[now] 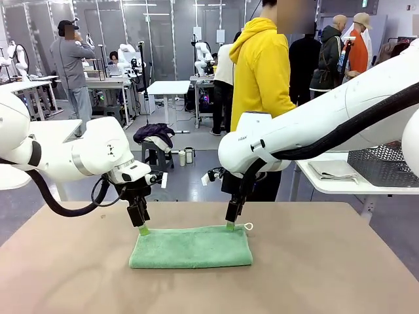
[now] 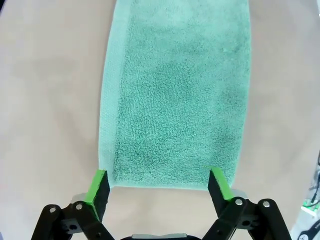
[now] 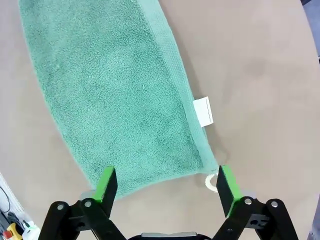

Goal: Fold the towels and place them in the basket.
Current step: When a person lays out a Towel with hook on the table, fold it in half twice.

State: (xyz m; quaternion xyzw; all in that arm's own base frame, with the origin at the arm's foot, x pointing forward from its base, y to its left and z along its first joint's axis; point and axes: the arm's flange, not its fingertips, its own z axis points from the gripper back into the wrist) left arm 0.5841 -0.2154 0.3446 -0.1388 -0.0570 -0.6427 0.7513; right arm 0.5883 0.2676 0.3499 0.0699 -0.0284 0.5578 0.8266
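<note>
- Lying at lower centre of the front view, the green towel is a folded strip on the table.
- Left gripper and right gripper stand wide open, empty, over its far corners.
- Next fold, I judge: pinch both layers evenly, keep edges aligned.

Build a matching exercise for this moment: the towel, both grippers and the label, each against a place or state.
Things:
1 towel
2 left gripper
3 right gripper
4 label

Places or states:
a open, at the towel end with the loop
b white, on the towel's long edge
c folded, flat on the table
d open, at the towel end without the loop

Pairs: 1-c, 2-d, 3-a, 4-b
</note>
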